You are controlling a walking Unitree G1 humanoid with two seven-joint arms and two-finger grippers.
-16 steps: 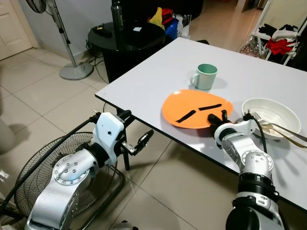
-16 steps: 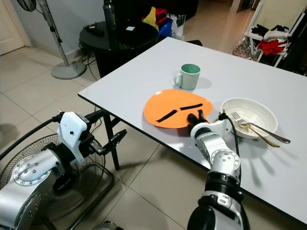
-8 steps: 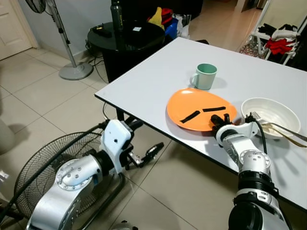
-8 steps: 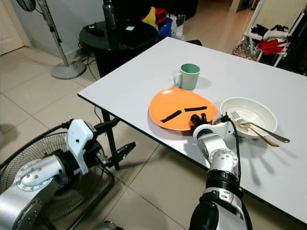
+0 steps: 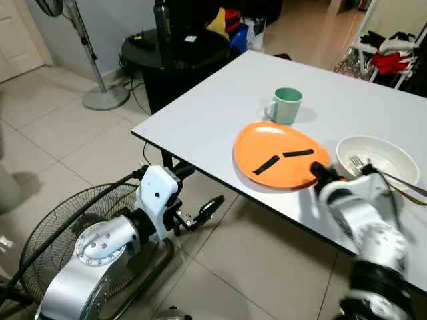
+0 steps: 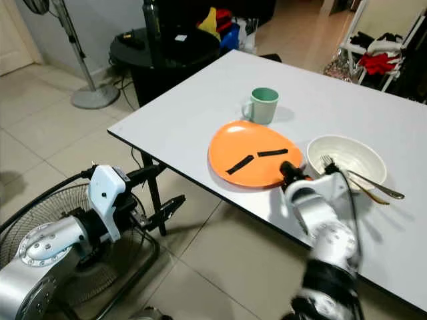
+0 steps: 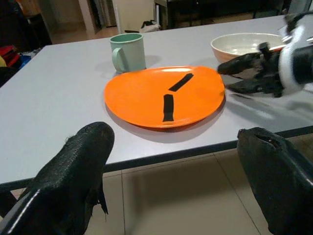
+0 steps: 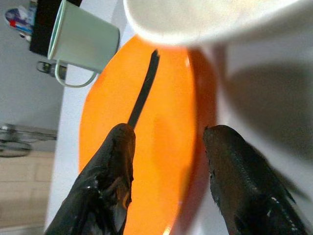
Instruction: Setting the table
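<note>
Left eye view showed the white table (image 5: pixel 220 100) across the upper right, with the orange plate (image 5: pixel 280 155) right of centre near its near edge. It looked rigid, shallow, light and slick, best pinched at the rim. The right gripper (image 5: pixel 319 175) sat at its lower-right rim, fingers apart astride the edge; the left gripper (image 5: pixel 208 208) hung spread at lower centre.
</note>
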